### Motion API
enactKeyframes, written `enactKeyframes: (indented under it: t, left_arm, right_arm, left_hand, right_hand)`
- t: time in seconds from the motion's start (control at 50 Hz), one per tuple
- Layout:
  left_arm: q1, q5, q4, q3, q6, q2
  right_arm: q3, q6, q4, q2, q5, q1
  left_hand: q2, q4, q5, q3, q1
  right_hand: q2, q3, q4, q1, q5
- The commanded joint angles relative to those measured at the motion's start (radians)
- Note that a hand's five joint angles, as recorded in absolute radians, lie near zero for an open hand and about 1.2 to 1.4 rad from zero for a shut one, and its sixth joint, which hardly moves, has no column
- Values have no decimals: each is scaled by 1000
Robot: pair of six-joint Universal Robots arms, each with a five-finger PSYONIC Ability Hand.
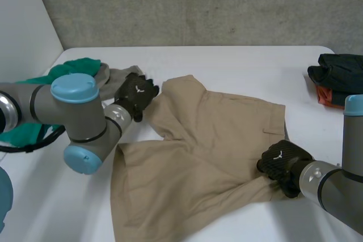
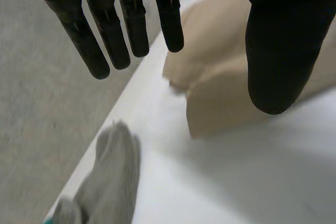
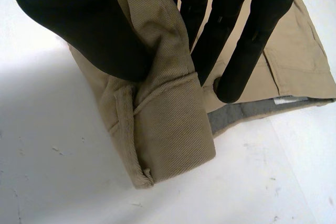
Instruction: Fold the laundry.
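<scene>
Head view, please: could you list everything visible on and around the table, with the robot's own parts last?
tan garment: 1, tan, table's middle.
grey cloth: 1, grey, far left.
green cloth: 1, green, left edge.
clothes pile: 1, dark over orange, far right.
table: 1, white.
wall: 1, grey, behind.
left hand: 1, black, open, at garment's far-left corner.
right hand: 1, black, pinching garment's near-right edge.

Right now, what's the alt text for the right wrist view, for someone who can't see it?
The right hand pinches a thick hemmed edge of the tan shorts between thumb and fingers, over the white table.
</scene>
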Motion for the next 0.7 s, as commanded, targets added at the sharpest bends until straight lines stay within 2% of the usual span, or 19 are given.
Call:
enactKeyframes:
  t: [0.02, 0.22, 0.3, 0.32, 0.36, 0.44, 0.46, 0.54, 0.7]
  left_arm:
    - [12, 81, -46, 120, -39, -103]
    - [15, 84, -119, 200, -33, -184]
    - [15, 80, -121, 215, -31, -190]
    - [15, 72, -121, 222, -30, -190]
    - [15, 64, -119, 222, -31, -187]
    - [13, -26, -110, 211, -28, -164]
    - [13, -76, -103, 209, -22, -152]
    - [13, -146, -89, 185, 2, -121]
    - [16, -166, -86, 53, 53, -58]
  right_arm:
    - [7, -2, -6, 2, -6, -2]
    - [1, -2, -12, 2, -6, -2]
    - [0, -2, -20, 4, -6, -2]
    - [0, -2, -21, 4, -6, -2]
    - [0, -2, -21, 4, -6, -2]
    - [1, -2, -21, 4, -6, -2]
    - [1, -2, -21, 4, -6, -2]
    - [0, -2, -21, 4, -4, -2]
    - [1, 3, -25, 4, -4, 1]
  left_hand:
    - [41, 45, 49, 35, 34]
    - [126, 130, 134, 120, 119]
    - [378, 382, 386, 372, 371]
    - [632, 636, 640, 625, 625]
    - [908, 912, 916, 902, 902]
    - [910, 914, 918, 904, 903]
    - [910, 914, 918, 904, 903]
    - [910, 914, 918, 904, 903]
    - [910, 914, 918, 904, 903]
  right_hand:
    - [217, 198, 191, 313, 211]
    - [217, 198, 191, 313, 211]
    - [217, 198, 191, 313, 211]
    - [217, 198, 191, 313, 211]
    - [217, 198, 191, 313, 211]
    - [217, 198, 191, 313, 211]
    - [217, 198, 191, 313, 211]
    - [217, 198, 191, 313, 211]
    - [217, 198, 191, 313, 211]
